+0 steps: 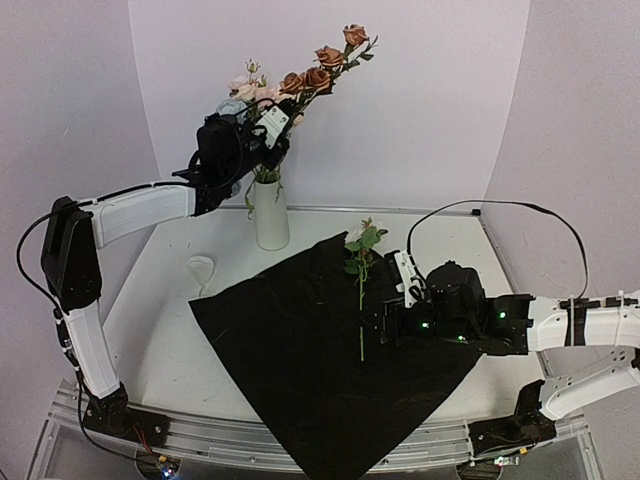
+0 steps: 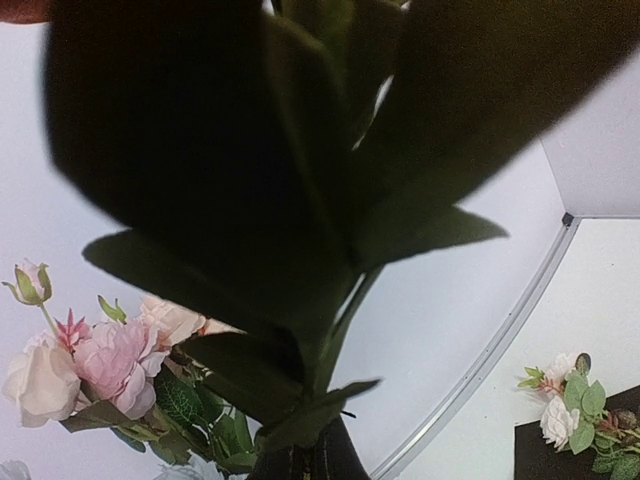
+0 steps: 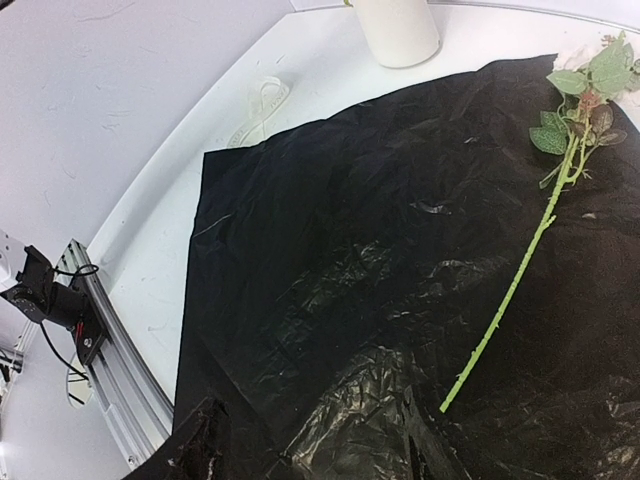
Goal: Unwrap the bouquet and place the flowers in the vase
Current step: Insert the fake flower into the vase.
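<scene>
The white vase (image 1: 271,215) stands at the back of the table with pink and white flowers (image 1: 245,90) in it. High above its mouth my left gripper (image 1: 274,138) is shut on the stem of a rust rose spray (image 1: 320,72) that leans up to the right. In the left wrist view that spray's dark leaves (image 2: 300,150) fill the frame over the gripper (image 2: 305,462). The bouquet's black wrapping sheet (image 1: 320,360) lies spread flat. One white flower (image 1: 361,240) rests on it, its stem (image 3: 510,300) bare. My right gripper (image 1: 386,325) hovers open beside the stem's end.
A cream ribbon (image 1: 200,268) lies loose on the white table, left of the sheet and in front of the vase. White walls close the back and sides. A metal rail (image 3: 110,350) runs along the near edge.
</scene>
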